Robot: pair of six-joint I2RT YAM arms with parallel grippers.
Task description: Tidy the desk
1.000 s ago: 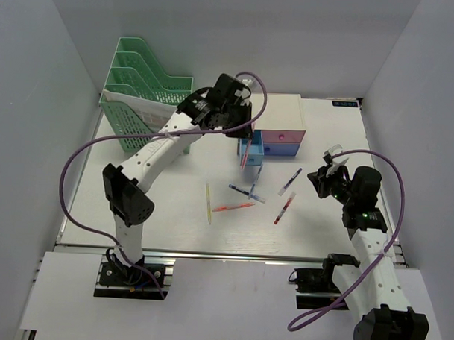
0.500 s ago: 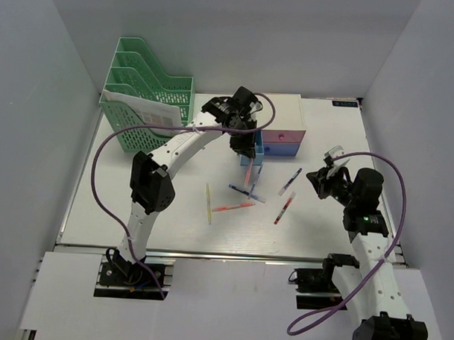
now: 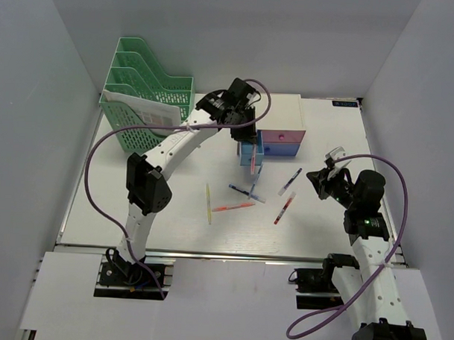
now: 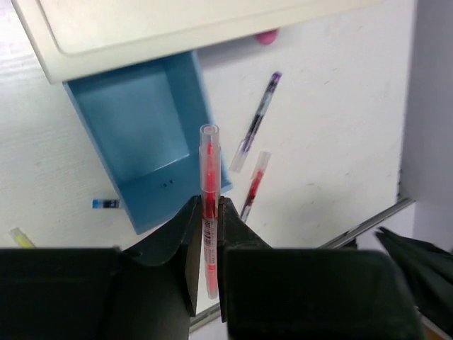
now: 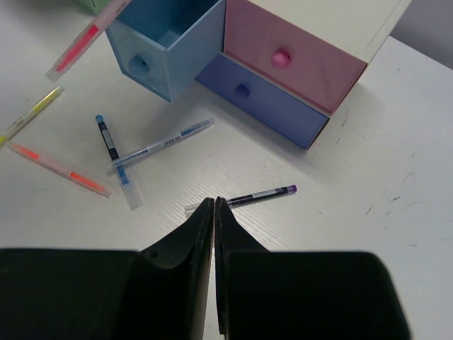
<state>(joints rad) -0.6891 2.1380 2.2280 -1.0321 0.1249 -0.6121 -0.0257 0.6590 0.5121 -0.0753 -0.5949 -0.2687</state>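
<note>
My left gripper (image 4: pixel 206 209) is shut on a red pen (image 4: pixel 209 177) that points away from the jaws. It hangs over the front edge of the pulled-out blue drawer (image 4: pixel 141 134), which looks bare inside. From above, this gripper (image 3: pixel 250 143) is at the left front of the small drawer box (image 3: pixel 277 116) on the white desk (image 3: pixel 136 204). My right gripper (image 5: pixel 214 202) is shut and holds nothing. It hovers well above a purple pen (image 5: pixel 255 196) at the desk's right (image 3: pixel 320 177).
Loose on the desk lie a purple pen (image 3: pixel 290 181), a red pen (image 3: pixel 284 208), crossed blue pens (image 3: pixel 247 190), an orange highlighter (image 3: pixel 233 207) and a yellow one (image 3: pixel 209 203). A green file rack (image 3: pixel 144 100) with papers stands back left. Pink (image 5: pixel 283 57) and lilac (image 5: pixel 262 99) drawers are closed.
My left gripper has carried the red pen right and slightly nearer, from beside the box to over the open blue drawer. The right gripper has barely shifted.
</note>
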